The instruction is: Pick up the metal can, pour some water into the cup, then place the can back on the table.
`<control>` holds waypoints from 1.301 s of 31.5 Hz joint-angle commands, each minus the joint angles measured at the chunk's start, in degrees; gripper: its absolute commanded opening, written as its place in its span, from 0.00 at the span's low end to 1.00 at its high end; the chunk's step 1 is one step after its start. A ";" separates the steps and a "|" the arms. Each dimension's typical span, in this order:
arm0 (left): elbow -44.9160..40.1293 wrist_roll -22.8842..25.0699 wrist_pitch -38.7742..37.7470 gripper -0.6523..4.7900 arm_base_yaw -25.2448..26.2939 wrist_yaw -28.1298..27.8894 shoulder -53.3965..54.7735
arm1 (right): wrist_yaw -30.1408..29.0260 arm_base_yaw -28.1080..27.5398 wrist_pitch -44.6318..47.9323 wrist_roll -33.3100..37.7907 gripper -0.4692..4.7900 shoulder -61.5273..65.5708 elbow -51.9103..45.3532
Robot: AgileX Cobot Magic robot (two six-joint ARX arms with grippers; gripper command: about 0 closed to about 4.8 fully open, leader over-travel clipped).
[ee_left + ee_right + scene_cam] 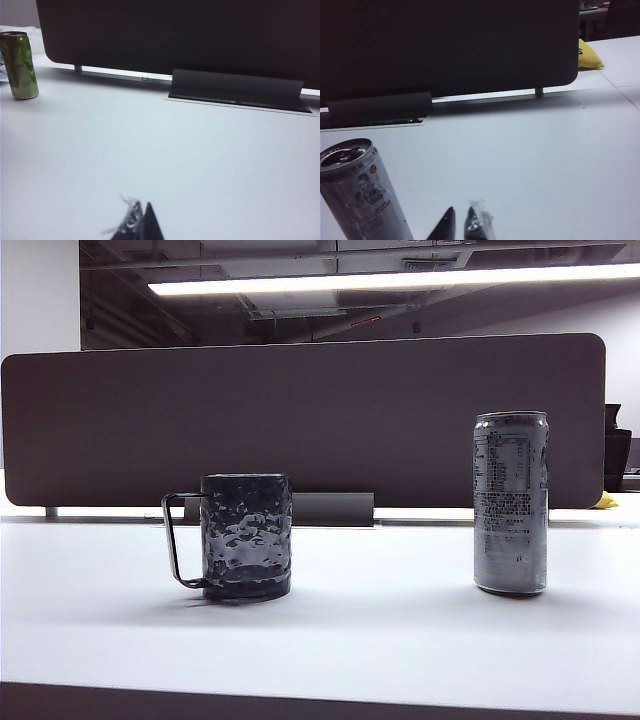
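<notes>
Dark end effectors (pixel 461 224) (pixel 141 226) closed, empty.

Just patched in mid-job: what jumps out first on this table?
The tall silver metal can stands upright on the right of the white table, the dark dimpled cup apart from it on the left, handle pointing left. Both sit before a dark divider panel. Neither is held: the right tool is shut beside the can, the left tool shut over bare table.
</notes>
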 commanded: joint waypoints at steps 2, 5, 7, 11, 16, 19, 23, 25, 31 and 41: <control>0.09 0.02 0.57 0.11 -0.09 0.00 0.04 | -0.04 0.02 0.72 -0.20 0.16 -0.02 -0.11; 0.09 0.00 0.57 0.11 -0.09 0.00 0.04 | -0.04 0.02 0.74 -0.20 0.16 -0.02 -0.11; 0.09 0.02 0.57 0.11 -0.09 0.02 0.04 | -0.04 0.02 0.72 -0.20 0.16 -0.02 -0.11; 0.09 0.02 0.55 0.11 -0.09 0.00 0.04 | -0.04 0.02 0.72 -0.20 0.16 -0.02 -0.11; 0.07 0.02 0.57 0.11 -0.09 0.00 0.04 | -0.04 0.02 0.72 -0.17 0.16 -0.02 -0.11; 0.09 0.02 0.57 0.11 -0.09 0.02 0.04 | -0.04 0.02 0.72 -0.20 0.16 -0.02 -0.11; 0.07 0.02 0.57 0.11 -0.09 0.00 0.04 | -0.04 0.02 0.74 -0.17 0.16 -0.02 -0.11; 0.07 0.02 0.57 0.11 -0.33 0.00 0.04 | -0.04 0.02 0.72 -0.17 0.16 -0.02 -0.11; 0.04 0.02 0.55 0.11 -19.02 -11.74 0.04 | -0.04 0.02 0.70 -0.17 0.16 -0.02 -0.11; 0.07 0.00 0.52 0.11 -33.48 7.80 0.04 | -0.15 0.15 0.81 6.75 0.16 -0.02 -0.11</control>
